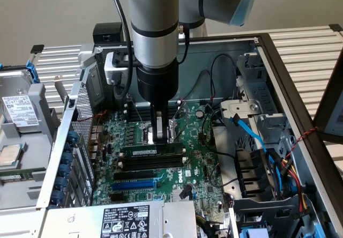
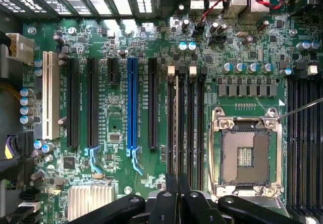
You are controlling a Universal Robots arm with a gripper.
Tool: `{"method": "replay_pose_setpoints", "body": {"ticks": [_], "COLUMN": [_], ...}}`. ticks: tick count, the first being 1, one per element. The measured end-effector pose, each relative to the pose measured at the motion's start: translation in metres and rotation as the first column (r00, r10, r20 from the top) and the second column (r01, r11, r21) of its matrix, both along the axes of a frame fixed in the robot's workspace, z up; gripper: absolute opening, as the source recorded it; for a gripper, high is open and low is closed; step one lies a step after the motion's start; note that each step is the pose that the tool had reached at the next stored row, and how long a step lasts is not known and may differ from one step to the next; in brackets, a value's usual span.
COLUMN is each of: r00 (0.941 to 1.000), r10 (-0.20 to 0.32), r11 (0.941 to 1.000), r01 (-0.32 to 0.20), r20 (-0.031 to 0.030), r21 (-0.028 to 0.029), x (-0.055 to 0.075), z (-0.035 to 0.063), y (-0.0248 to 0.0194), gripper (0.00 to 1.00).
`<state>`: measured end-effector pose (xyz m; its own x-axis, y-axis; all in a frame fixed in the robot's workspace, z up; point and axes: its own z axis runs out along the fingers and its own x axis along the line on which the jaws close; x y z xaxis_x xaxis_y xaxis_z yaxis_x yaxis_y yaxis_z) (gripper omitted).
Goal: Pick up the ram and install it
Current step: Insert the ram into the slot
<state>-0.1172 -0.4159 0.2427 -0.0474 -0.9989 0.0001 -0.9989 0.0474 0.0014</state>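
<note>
The ram (image 1: 153, 150) is a long green stick with black chips and a white label. It stands on edge along a black memory slot (image 1: 150, 163) on the motherboard inside the open computer case. My gripper (image 1: 159, 137) comes straight down onto the stick's upper edge near its middle, shut on it. In the wrist view the black fingers (image 2: 171, 199) meet over the ram (image 2: 177, 133), which is seen edge-on as a thin dark line among the memory slots with white clips (image 2: 170, 70).
The CPU socket (image 2: 246, 153) lies open beside the memory slots. A blue expansion slot (image 2: 132, 103) and black slots sit on the other side. Blue and black cables (image 1: 257, 141) crowd the exterior view's right. A hard drive (image 1: 21, 109) lies outside the case.
</note>
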Motion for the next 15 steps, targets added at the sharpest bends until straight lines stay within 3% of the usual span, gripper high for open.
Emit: {"method": "replay_pose_setpoints", "body": {"ticks": [15], "r00": [1.0000], "r10": [0.003], "r11": [1.0000], "r01": [-0.003], "r20": [0.0011], "r21": [-0.0025], "x": [-0.0030], "z": [-0.0062], "y": [0.0001], "gripper": [0.12]}}
